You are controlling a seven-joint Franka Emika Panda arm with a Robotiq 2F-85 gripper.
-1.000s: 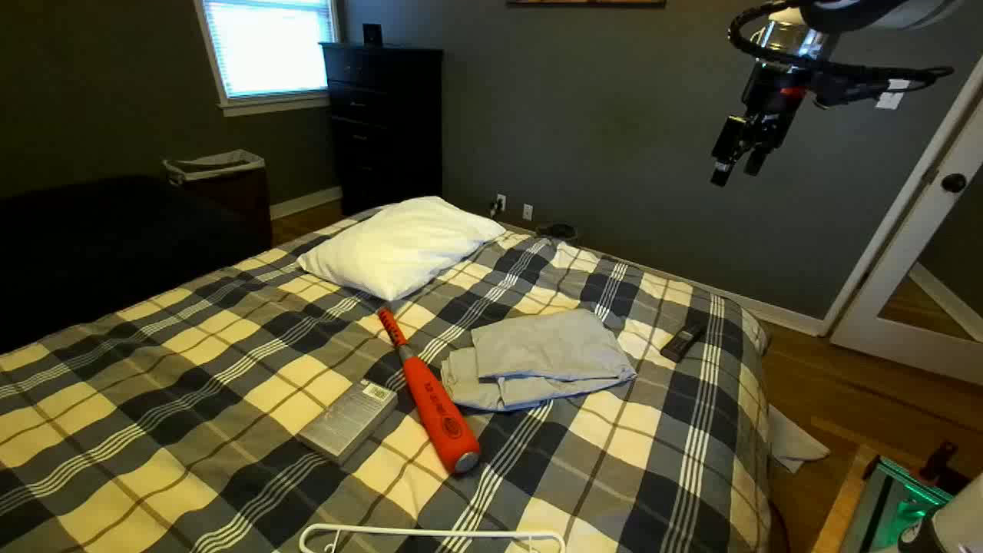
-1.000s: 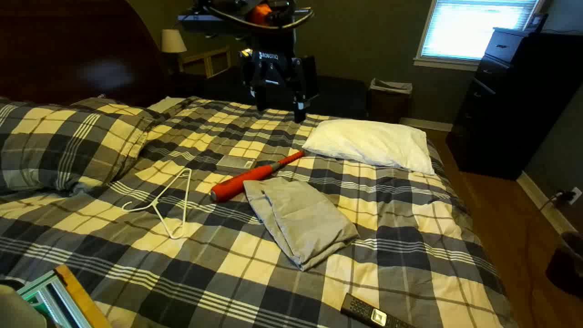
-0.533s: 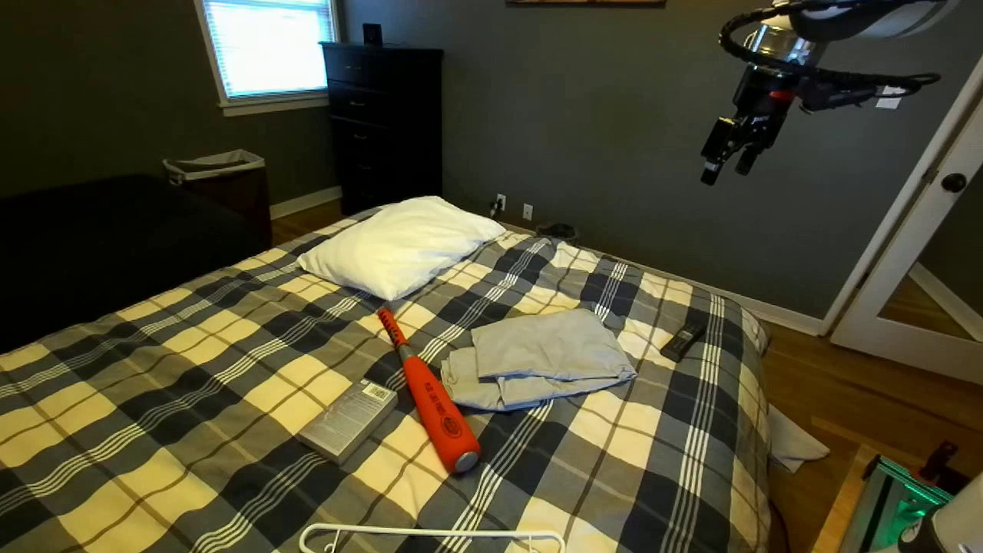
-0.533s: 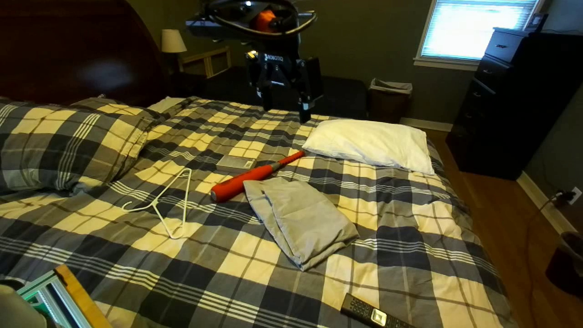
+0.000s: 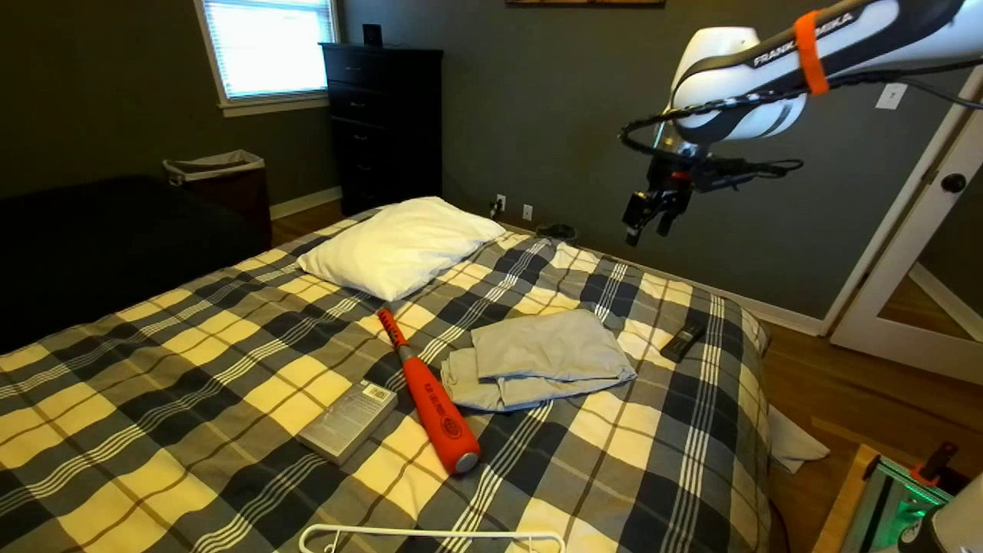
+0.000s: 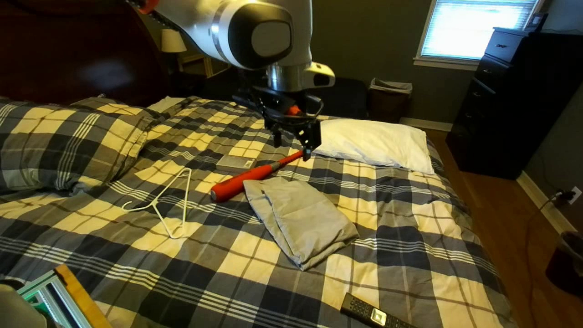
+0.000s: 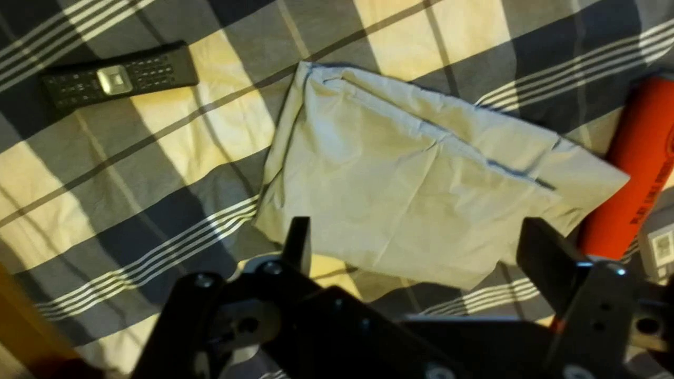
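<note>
Above the bed hangs my gripper [image 7: 417, 226], its jaws wide apart with nothing between them. A folded grey cloth [image 7: 368, 184] lies below it, filling the middle of the wrist view. In both exterior views the gripper [image 5: 648, 233] [image 6: 292, 148] is clear of the bedding. A red bat [image 5: 438, 407] lies beside the cloth, a corner of which overlaps it in the wrist view. A silver-grey box [image 5: 349, 422] rests by the bat. On the cloth's other side is a black remote control [image 7: 121, 76]. A white hanger [image 6: 186, 196] lies nearer the plaid pillow [image 6: 68, 141].
A white pillow [image 5: 399, 246] lies toward the bed's far end. A wood-edged metal frame [image 6: 75, 291] stands by the robot base. Beyond the bed are a dark dresser [image 5: 388, 130], a lined bin [image 5: 230, 192] and the grey wall.
The gripper has come down toward the bed and moved left in one exterior view, with more of the arm now showing. The jaws stayed apart. Things on the bed have not moved.
</note>
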